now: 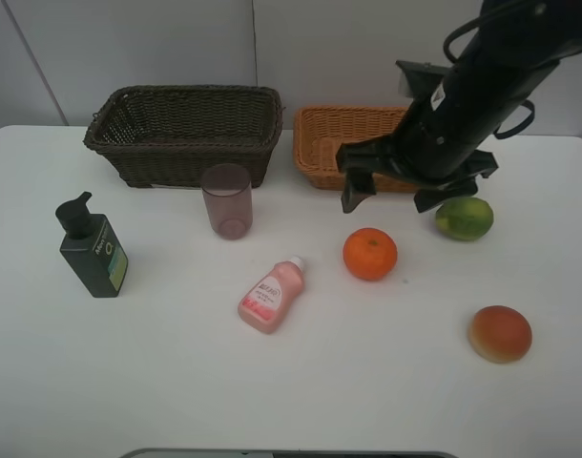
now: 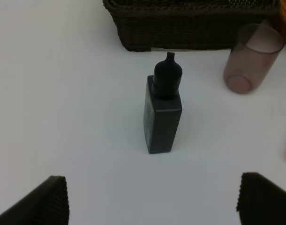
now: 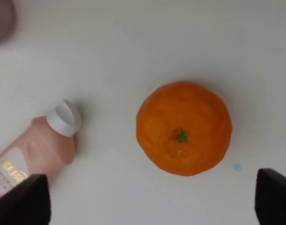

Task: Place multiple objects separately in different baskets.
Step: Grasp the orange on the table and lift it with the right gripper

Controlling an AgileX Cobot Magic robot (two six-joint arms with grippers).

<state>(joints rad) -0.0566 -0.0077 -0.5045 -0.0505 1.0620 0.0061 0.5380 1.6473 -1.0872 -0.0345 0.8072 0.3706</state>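
The right gripper (image 1: 384,203) hangs above the table (image 1: 176,391) with its jaws spread wide and nothing between them. In the right wrist view the gripper (image 3: 147,201) looks straight down on the orange (image 3: 184,127), which sits on the table between the two fingers and touches neither.

Near the orange lies the pink bottle (image 3: 33,154), on its side, its white cap towards the fruit. Just past the gripper on the other side rests the green citrus fruit (image 1: 464,218). The red-yellow fruit (image 1: 500,334) lies well apart, nearer the front edge.

Behind the right arm stands the light tan basket (image 1: 315,119). Beside it is the dark brown basket (image 1: 181,95).

The left gripper (image 2: 152,201) is likewise spread wide and holds nothing. Before it the dark green pump bottle (image 2: 162,112) stands upright on the table, apart from both fingers. The mauve cup (image 2: 252,58) stands upright, just in front of the dark brown basket. All six items are on the table, outside the baskets.
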